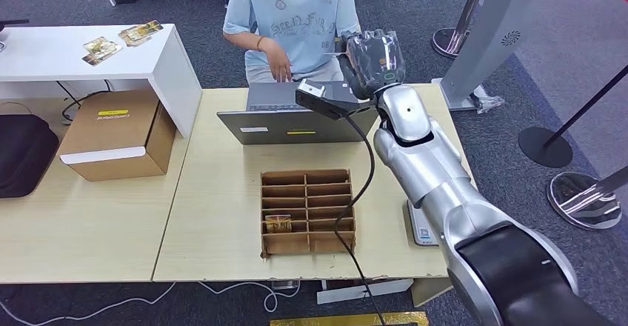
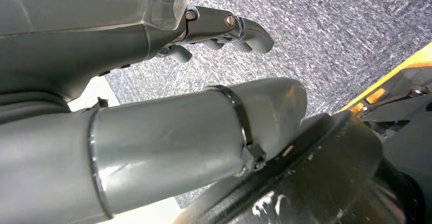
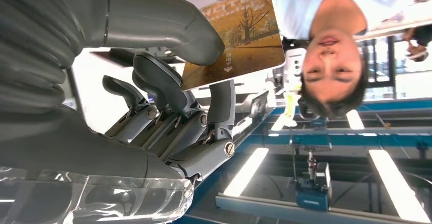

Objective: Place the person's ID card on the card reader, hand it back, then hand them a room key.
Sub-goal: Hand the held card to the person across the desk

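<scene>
Right wrist view: a thin, stiff, glossy card printed with autumn trees (image 3: pixel 239 40) is pinched at one edge by the right robot hand (image 3: pixel 173 81); it is judged light and slippery. The left robot hand (image 2: pixel 214 30) is curled on nothing.

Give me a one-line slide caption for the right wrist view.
Right hand pinches a card printed with an autumn tree scene, holding it out toward the seated person.

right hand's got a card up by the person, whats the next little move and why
Probably ease the right hand a little further toward the person and hold steady. It pinches the card between thumb and fingers, raised beyond the laptop, while the person's hand rests low at the table edge, not yet reaching.
</scene>
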Robot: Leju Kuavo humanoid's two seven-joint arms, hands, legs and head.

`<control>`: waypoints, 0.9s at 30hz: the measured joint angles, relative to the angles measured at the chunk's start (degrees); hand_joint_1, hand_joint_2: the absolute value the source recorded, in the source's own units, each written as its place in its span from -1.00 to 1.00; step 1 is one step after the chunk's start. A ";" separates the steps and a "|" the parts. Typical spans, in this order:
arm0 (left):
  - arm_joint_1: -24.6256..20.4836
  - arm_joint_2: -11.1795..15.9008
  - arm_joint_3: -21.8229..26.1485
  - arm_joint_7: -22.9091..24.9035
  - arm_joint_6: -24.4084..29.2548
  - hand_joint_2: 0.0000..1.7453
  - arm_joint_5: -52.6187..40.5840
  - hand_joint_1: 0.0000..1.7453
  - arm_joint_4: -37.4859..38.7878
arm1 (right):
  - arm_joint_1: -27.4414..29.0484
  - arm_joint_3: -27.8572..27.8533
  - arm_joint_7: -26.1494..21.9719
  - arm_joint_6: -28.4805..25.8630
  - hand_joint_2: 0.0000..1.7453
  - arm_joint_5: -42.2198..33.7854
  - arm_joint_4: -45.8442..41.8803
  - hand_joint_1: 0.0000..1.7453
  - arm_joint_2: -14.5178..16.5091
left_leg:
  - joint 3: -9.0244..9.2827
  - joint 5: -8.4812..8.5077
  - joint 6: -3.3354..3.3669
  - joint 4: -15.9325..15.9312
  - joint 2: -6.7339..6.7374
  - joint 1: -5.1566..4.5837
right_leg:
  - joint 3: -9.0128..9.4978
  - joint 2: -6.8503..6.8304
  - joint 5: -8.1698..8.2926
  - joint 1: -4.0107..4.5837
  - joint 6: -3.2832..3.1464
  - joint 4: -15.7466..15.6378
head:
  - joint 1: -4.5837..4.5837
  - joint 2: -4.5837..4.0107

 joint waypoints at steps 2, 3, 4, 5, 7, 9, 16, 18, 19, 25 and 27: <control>-0.01 0.03 -0.03 0.06 0.00 -1.00 0.00 -1.00 0.00 | -1.73 0.04 0.60 0.77 1.00 0.52 2.03 1.00 0.01 | 0.00 0.00 0.00 0.00 0.00 0.00 | 0.00 0.00 0.00 0.00 0.00 0.00 | -0.01 0.00; -0.02 0.04 -0.05 0.08 0.00 -1.00 0.00 -1.00 0.00 | -2.37 0.06 0.80 1.14 1.00 0.62 2.82 1.00 0.02 | 0.00 0.00 0.00 0.00 -0.01 0.00 | 0.00 0.00 0.00 0.00 0.00 0.00 | -0.01 0.00; -0.03 0.04 -0.08 0.08 0.00 -1.00 0.00 -1.00 0.00 | -2.89 0.07 1.01 1.49 1.00 0.62 3.50 1.00 0.03 | 0.00 0.00 0.00 0.00 -0.01 0.00 | 0.00 0.00 0.00 0.00 0.00 0.00 | 0.00 0.00; -0.05 0.05 -0.14 0.08 0.00 -1.00 0.00 -1.00 0.00 | -3.36 0.08 1.19 1.85 1.00 0.58 4.18 1.00 0.07 | 0.00 0.00 0.00 0.00 -0.01 0.00 | 0.00 0.00 0.00 0.00 0.00 0.00 | -0.01 0.00; -0.09 0.07 -0.29 0.08 0.00 -1.00 0.00 -1.00 0.00 | -4.24 0.10 1.42 2.37 1.00 0.34 5.59 1.00 0.17 | -0.01 0.00 0.00 0.00 -0.01 0.00 | 0.00 0.00 0.00 0.00 0.00 0.00 | -0.01 0.00; -0.12 0.08 -0.40 0.08 0.00 -1.00 0.00 -1.00 0.00 | -5.05 0.09 1.39 2.66 1.00 -0.22 6.89 1.00 0.33 | 0.00 0.00 0.00 0.00 -0.01 0.00 | 0.00 0.00 0.00 0.00 0.00 0.00 | -0.01 0.00; -0.15 0.13 -0.75 0.08 0.00 -1.00 0.00 -1.00 0.00 | -6.54 -0.03 1.24 2.96 1.00 -1.59 9.93 1.00 0.79 | 0.00 0.00 0.00 0.00 -0.01 0.00 | 0.00 0.00 0.00 0.00 0.00 0.00 | -0.01 0.00; -0.16 0.14 -0.83 0.08 0.00 -1.00 0.00 -1.00 0.00 | -6.67 -0.05 1.24 2.98 1.00 -1.73 10.36 1.00 0.81 | 0.00 0.00 0.00 0.00 -0.01 0.00 | 0.00 0.00 0.00 0.00 0.00 0.00 | -0.01 0.00; -0.17 0.14 -0.84 0.08 0.00 -1.00 0.00 -1.00 0.00 | -6.73 -0.07 1.22 3.00 1.00 -1.83 10.55 1.00 0.81 | 0.00 0.00 0.00 0.00 -0.01 0.00 | 0.00 0.00 0.00 0.00 0.00 0.00 | -0.01 0.00; -0.37 0.24 -0.88 0.08 0.00 -1.00 0.01 -1.00 0.01 | -6.92 -0.63 0.53 2.94 1.00 -3.37 11.63 1.00 0.86 | 0.00 0.00 0.00 0.00 -0.01 0.00 | 0.00 0.00 0.00 0.00 0.00 0.00 | -0.01 0.00; -0.45 0.27 -0.88 0.09 0.00 -1.00 0.04 -1.00 0.00 | -6.92 -0.91 0.32 2.84 1.00 -3.74 11.93 1.00 0.89 | 0.00 0.00 0.00 0.00 -0.01 0.00 | 0.00 0.00 0.00 0.00 0.00 0.00 | -0.01 0.00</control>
